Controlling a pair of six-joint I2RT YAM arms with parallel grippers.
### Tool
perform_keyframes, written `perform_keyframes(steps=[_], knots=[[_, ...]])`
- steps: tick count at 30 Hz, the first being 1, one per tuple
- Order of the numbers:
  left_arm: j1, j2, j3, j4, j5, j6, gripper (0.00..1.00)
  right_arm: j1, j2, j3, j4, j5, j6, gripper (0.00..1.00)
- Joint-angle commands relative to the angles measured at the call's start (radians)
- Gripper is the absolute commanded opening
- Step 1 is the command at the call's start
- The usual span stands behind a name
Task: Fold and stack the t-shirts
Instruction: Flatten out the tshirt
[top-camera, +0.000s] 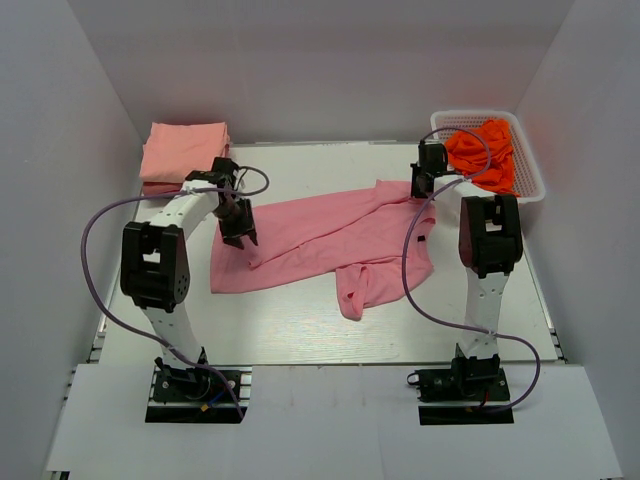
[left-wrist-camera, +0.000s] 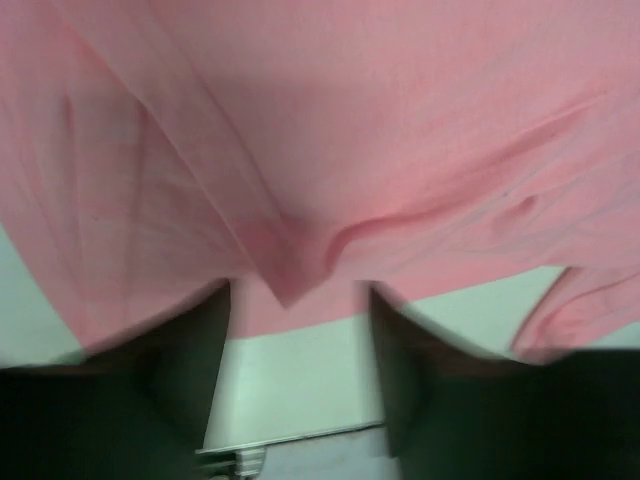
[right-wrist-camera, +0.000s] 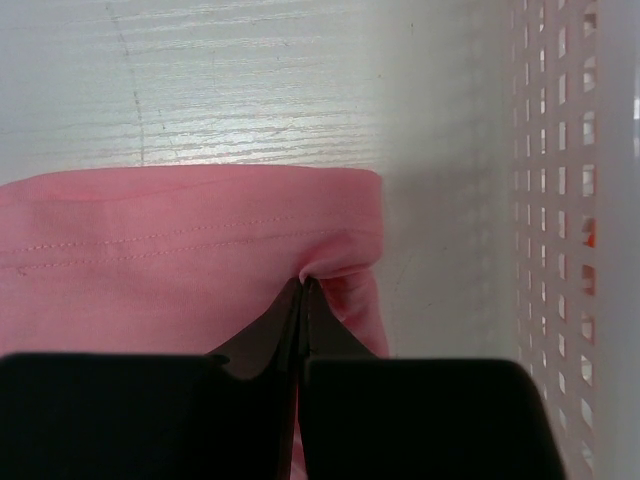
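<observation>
A rose-pink t-shirt (top-camera: 320, 235) lies spread and rumpled across the middle of the table, one sleeve trailing toward the front. My left gripper (top-camera: 243, 238) hovers over its left edge. In the left wrist view the gripper (left-wrist-camera: 298, 325) is open, and a pointed fold of the pink t-shirt (left-wrist-camera: 285, 285) sits between the dark fingers (left-wrist-camera: 190, 350) without being pinched. My right gripper (top-camera: 422, 190) is at the shirt's back right corner. In the right wrist view the gripper (right-wrist-camera: 303, 288) is shut on the hemmed edge of the pink t-shirt (right-wrist-camera: 150, 260). Folded salmon-peach t-shirts (top-camera: 183, 150) are stacked at the back left.
A white lattice basket (top-camera: 530, 170) stands at the back right with bright orange-red t-shirts (top-camera: 485, 155) inside. Its wall (right-wrist-camera: 560, 200) is close to the right of my right gripper. White enclosure walls surround the table. Purple cables loop beside both arms.
</observation>
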Motion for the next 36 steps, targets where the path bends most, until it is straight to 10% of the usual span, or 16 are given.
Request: perform_keyframes(steps=[1,3,9,17,24,36], knots=[[-0.008,-0.008,-0.014,-0.059,0.087,0.017,0.78,-0.007,-0.055,-0.005,0.02,0.0,-0.013,0.0],[-0.008,-0.008,-0.055,-0.059,0.125,0.027,0.91,-0.011,-0.058,0.001,0.015,0.004,-0.014,0.0],[-0.008,0.001,-0.086,-0.018,0.15,0.027,0.9,-0.009,-0.058,-0.007,0.015,0.009,-0.011,0.0],[-0.008,0.066,-0.086,0.053,0.168,0.027,0.64,-0.007,-0.067,-0.019,0.016,0.026,0.006,0.0],[-0.008,0.069,-0.032,0.03,0.118,0.038,0.0,-0.007,-0.073,-0.022,0.018,0.033,0.007,0.0],[0.024,0.131,0.487,-0.022,-0.164,-0.057,0.0,-0.007,-0.11,0.011,0.107,0.056,-0.026,0.0]])
